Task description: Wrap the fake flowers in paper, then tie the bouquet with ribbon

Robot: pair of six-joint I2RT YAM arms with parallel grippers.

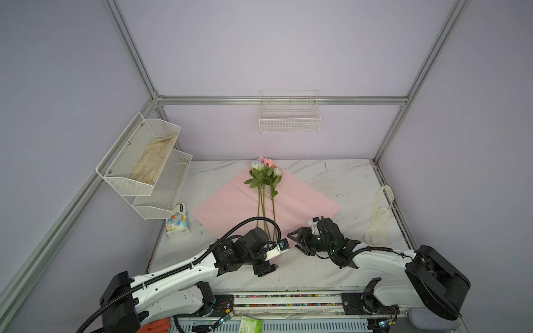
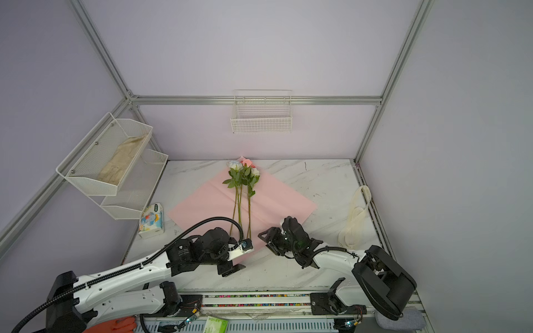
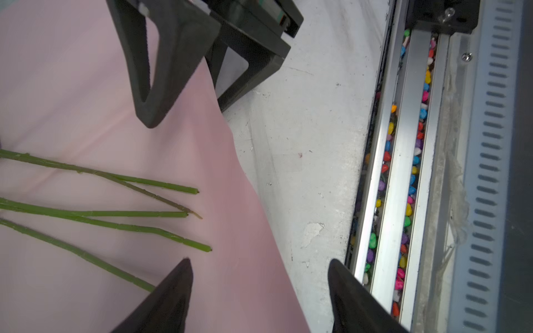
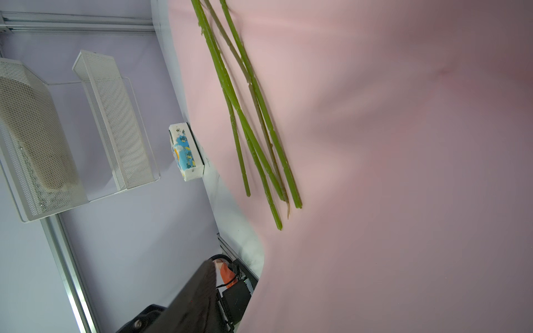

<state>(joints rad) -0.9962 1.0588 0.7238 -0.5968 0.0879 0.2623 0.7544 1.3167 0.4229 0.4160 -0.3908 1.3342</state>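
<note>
In both top views we see the bouquet of fake flowers (image 1: 265,184) (image 2: 242,184) on pink paper (image 1: 305,201) mid-worktop (image 1: 331,176), bare marble to the right, left wrist view, left end effector (image 3: 259,265) open, empty, over the paper's edge, right end effector (image 3: 187,112) open astride that edge, right wrist view, stems (image 4: 253,115) on the raised paper.

both jaws open, held low

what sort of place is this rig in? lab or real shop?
Most likely a robot lab test cell, not a shop: aluminium frame with plain lilac walls, two robot arms, and a bouquet of fake flowers staged on pink paper.
</note>
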